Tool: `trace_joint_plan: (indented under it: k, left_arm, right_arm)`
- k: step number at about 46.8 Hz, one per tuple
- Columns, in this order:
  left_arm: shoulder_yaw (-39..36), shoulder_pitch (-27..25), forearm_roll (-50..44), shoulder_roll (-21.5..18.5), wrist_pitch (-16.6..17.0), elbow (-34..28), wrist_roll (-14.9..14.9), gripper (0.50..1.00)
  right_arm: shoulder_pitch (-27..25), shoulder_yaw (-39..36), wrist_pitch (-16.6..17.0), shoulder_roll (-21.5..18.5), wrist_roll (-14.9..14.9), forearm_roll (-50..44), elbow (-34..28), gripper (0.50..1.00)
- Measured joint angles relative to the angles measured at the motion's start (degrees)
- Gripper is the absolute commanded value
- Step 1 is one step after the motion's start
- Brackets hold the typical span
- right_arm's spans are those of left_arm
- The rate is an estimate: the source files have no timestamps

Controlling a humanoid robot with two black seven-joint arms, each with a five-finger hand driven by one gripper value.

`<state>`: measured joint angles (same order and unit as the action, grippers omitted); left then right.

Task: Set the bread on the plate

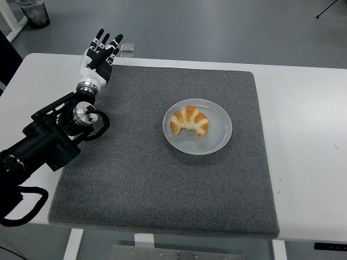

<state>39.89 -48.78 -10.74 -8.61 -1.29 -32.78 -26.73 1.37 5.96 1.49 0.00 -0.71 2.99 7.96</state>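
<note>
A golden croissant-shaped bread (190,121) lies on a pale grey round plate (218,139), right of the middle of a dark grey mat (157,179). My left hand (100,56) is raised over the mat's far left corner, well to the left of the plate. Its fingers are spread and straight, and it holds nothing. The black left arm (49,141) runs in from the left edge. No right arm shows.
The mat covers most of the white table (309,141). A small grey square object (128,48) lies at the table's far edge just behind the hand. A dark cup (33,12) stands on the floor at top left.
</note>
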Motion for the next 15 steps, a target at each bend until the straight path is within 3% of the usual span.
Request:
trace_joint_plan:
  k: [15]
  left_arm:
    - [0.0,-0.1,-0.1,0.0,0.0,0.0,-0.7,0.996]
  right_arm:
    - [-0.1,0.2,0.4,0.0,0.0,0.4,0.0,0.952]
